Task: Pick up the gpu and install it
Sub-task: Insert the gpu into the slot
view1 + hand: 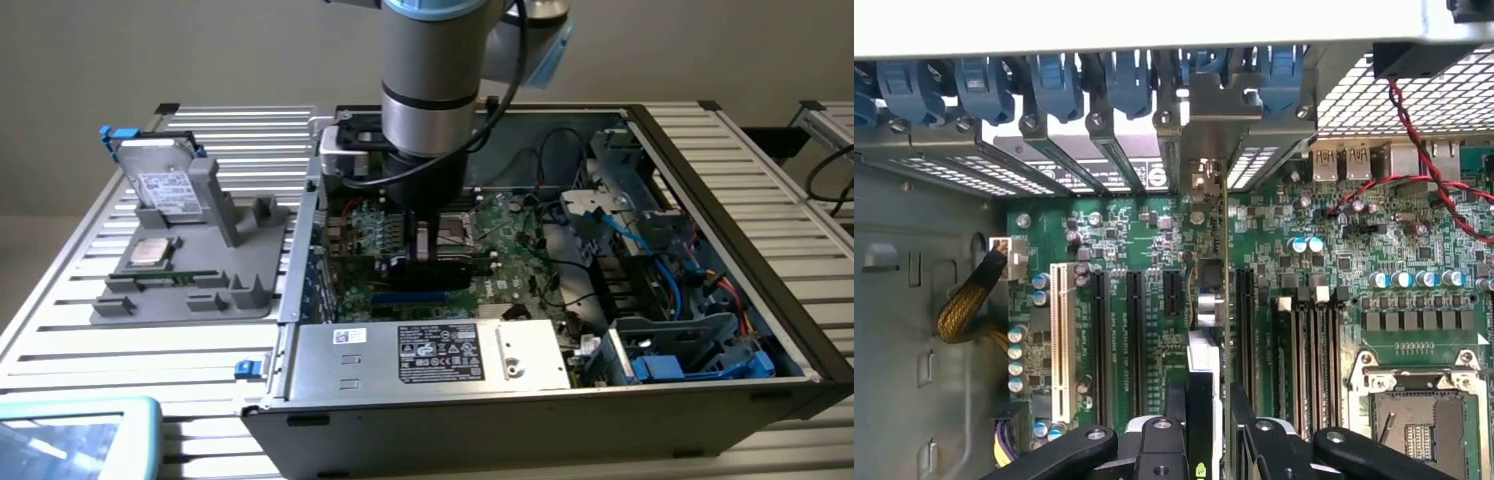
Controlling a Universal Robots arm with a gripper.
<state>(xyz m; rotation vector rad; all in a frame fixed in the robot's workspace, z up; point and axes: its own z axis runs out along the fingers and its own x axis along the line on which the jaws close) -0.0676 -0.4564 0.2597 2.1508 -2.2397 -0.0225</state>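
Note:
The gpu [434, 274], a thin black card, hangs upright inside the open computer case [721, 150], low over the green motherboard [514, 265]. My gripper [433, 240] is shut on its top edge. The wrist view looks down the card's thin edge [1210, 330]; its silvery metal bracket [1202, 175] is at the case's rear slot openings. The gripper [1210, 425] has one black finger on each side of the card. The gpu stands over the black expansion slots [1137, 340], near the one beside the short slot; whether it is seated I cannot tell.
A grey holder [200, 295] at the exterior view's left carries a silver hard drive [170, 187], a processor chip [147, 252] and a green memory stick [167, 277]. The power supply [441, 352] lies along the case's near edge. Blue cables [641, 235] and drive bays crowd the case's right side.

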